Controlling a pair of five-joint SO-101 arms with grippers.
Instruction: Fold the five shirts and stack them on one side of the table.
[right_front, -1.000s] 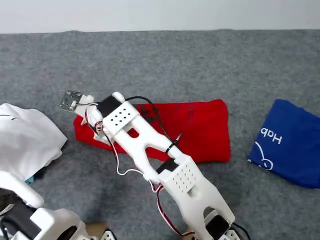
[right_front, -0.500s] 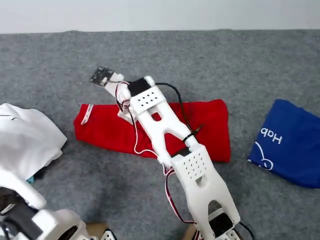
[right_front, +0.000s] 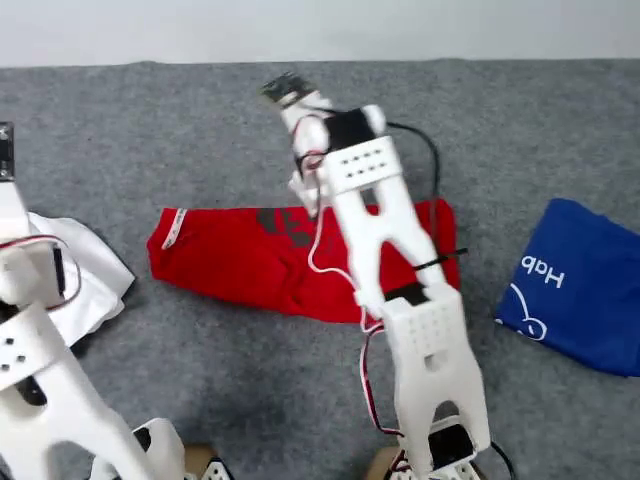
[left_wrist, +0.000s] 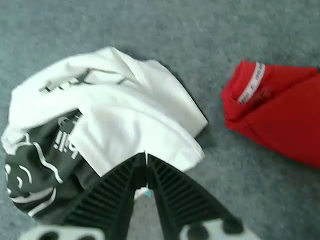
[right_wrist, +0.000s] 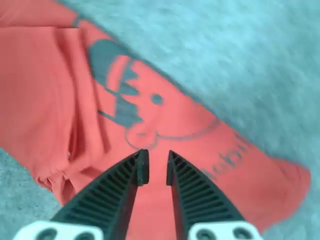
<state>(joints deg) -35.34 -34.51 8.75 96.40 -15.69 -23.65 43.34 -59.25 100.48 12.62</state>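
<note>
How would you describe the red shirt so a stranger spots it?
On the grey felt table, near the middle, lies a long folded red cloth shirt, between a crumpled white shirt and a blue shirt. It alone is red, with a dark print.

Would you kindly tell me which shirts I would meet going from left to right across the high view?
white shirt → red shirt → blue shirt
</note>
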